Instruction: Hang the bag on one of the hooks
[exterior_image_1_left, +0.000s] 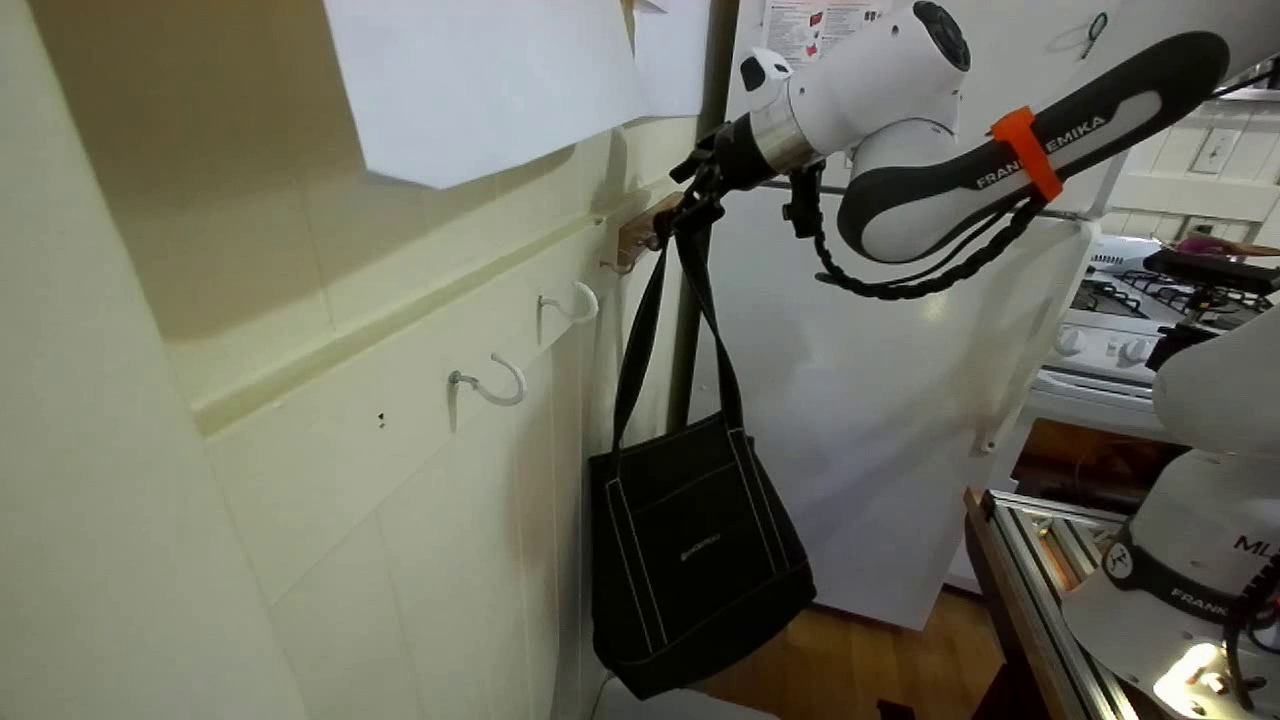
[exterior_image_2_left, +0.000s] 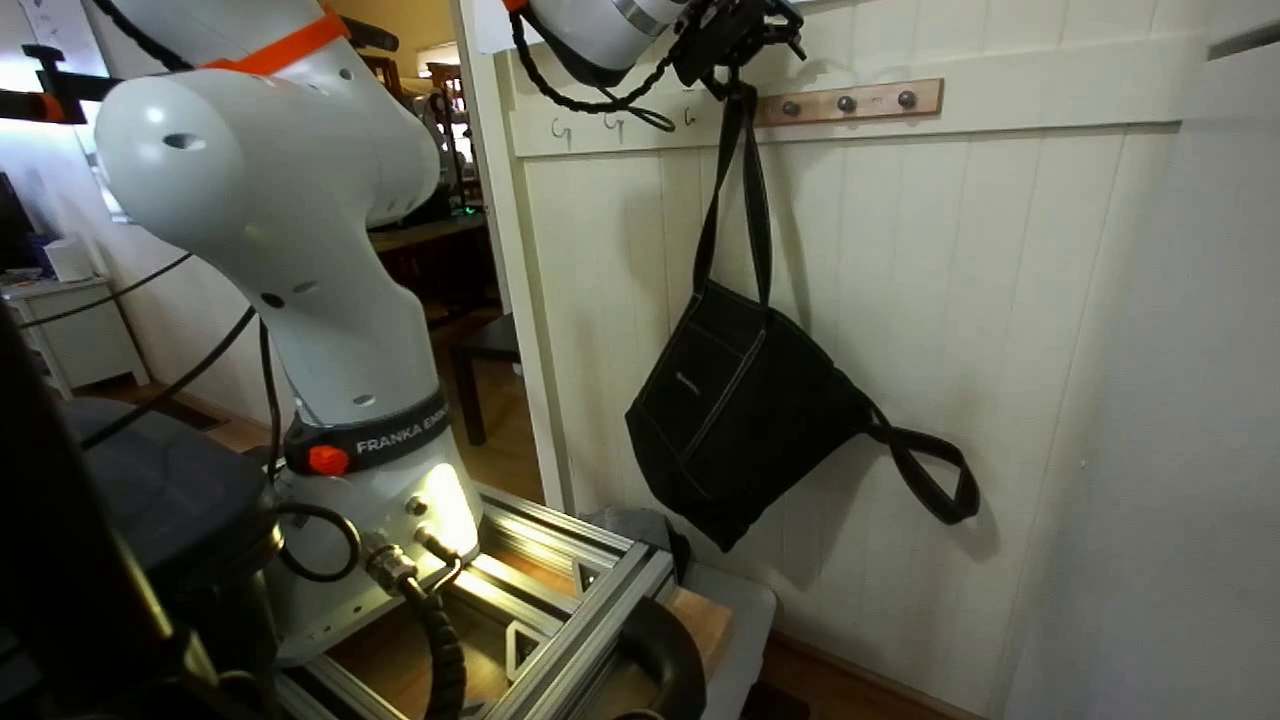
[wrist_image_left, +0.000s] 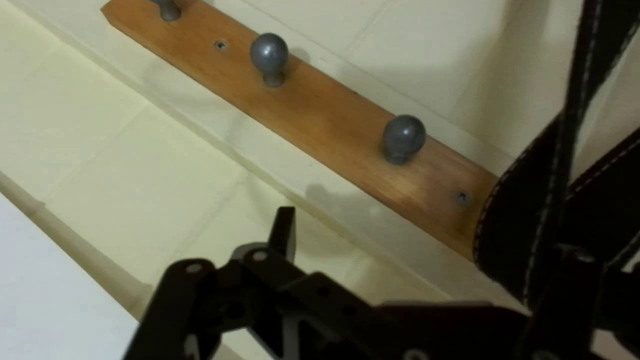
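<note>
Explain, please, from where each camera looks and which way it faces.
In an exterior view, the camera sits near the pale wall, looking along it toward the refrigerator; arm, base and pincer show.
In an exterior view, the camera sits beside the base, facing the wall's wooden rack; base, arm and pincer show.
Wrist view: from behind the pincer's fingers, visible at the bottom, facing the rack's knobs.
Both exterior views share the black bag, below the pincer.

Metal frame: we see the robot's base standing on it in both exterior views.
Floor: we see brown wood.
</note>
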